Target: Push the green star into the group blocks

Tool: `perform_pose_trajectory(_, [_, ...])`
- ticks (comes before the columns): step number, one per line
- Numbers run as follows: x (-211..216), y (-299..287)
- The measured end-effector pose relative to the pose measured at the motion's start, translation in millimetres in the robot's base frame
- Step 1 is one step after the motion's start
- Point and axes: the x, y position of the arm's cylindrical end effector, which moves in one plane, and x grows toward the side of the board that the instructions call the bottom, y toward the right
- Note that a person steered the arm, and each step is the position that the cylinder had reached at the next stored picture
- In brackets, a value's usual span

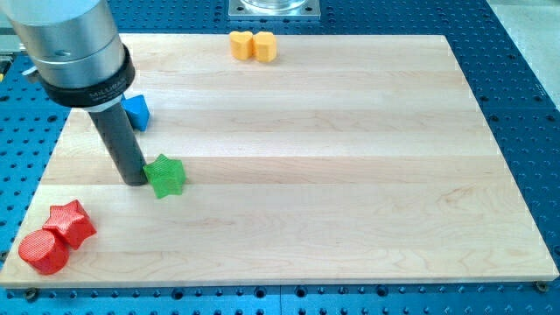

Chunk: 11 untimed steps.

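step: push under way | rod tip [136,182] touching small green star block [165,176] on its left (no pincer fitted, state n/a) | next: which group unclear; red star [72,222] and red cylinder [44,251] nearest, needs re-approach from the right

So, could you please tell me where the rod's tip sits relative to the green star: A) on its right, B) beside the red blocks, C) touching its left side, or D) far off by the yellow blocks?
C: my tip rests against the left edge of the green star.

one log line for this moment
my tip | touching green star, on its left | red blocks bottom-left | star not yet grouped
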Motion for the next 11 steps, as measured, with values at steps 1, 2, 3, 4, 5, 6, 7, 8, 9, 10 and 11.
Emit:
perform_pose_trajectory(1, [23,21])
perform_pose_trajectory(2, [52,-2])
perform_pose_trajectory(3, [77,-17])
perform_pose_trajectory(4, [126,34])
perform_pose_trajectory(5, [118,67])
perform_pose_trajectory(6, [68,70])
perform_pose_trajectory(7, [-5,42])
perform_pose_trajectory(8, [-10,28])
perform_pose_trajectory(9, [-11,30])
perform_pose_trajectory(10, [-19,69])
perform_pose_trajectory(11, [-21,88])
